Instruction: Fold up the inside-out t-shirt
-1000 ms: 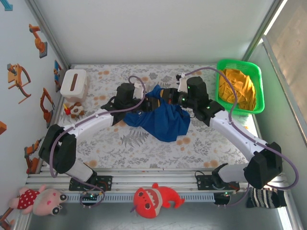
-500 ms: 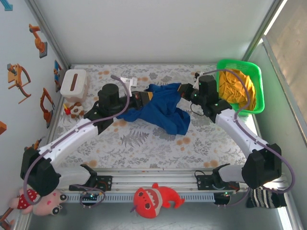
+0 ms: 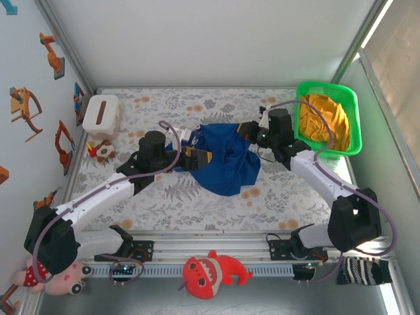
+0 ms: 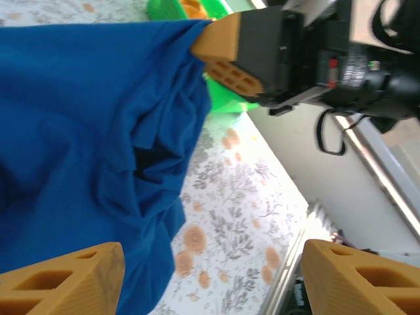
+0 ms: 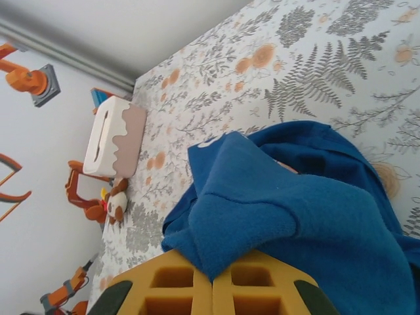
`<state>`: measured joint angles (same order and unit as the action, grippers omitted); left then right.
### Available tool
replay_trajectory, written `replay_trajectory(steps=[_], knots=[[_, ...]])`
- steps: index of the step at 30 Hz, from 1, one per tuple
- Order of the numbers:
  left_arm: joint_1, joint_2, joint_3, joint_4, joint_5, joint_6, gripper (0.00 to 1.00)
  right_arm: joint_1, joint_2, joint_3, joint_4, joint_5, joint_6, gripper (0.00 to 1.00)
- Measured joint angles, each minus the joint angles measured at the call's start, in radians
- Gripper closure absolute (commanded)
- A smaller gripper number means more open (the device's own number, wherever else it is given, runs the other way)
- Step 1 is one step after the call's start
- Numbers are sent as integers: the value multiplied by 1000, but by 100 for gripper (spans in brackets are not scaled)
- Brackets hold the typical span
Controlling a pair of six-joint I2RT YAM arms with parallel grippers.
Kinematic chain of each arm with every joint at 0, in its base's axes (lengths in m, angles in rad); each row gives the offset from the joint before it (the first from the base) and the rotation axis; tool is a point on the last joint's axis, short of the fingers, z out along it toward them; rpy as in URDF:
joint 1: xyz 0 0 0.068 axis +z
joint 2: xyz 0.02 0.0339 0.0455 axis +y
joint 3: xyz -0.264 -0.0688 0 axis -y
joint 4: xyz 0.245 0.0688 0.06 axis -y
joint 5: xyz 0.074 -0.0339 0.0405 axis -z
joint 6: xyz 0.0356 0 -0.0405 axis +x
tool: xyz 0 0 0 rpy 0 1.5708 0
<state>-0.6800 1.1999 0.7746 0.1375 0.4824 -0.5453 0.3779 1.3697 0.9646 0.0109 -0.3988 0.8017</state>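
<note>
Right hand clamped on the blue t-shirt; left hand wide apart, seemingly clear of it.

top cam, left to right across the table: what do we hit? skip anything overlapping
tissue box → blue t-shirt → green basket
</note>
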Motion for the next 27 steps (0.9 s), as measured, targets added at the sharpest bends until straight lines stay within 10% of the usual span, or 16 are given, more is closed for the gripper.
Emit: replay_trajectory(steps=[20,24,27], knots=[[-73,463,274,-81,-175,107,29,15,-34,-3,5,-40,-13,100],[-71,549,328,-82,-210,118,49,20,-55,-6,5,-39,-12,100],[-64,594,357,-76,-220,118,84,22,-76,-15,3,-39,-12,100]])
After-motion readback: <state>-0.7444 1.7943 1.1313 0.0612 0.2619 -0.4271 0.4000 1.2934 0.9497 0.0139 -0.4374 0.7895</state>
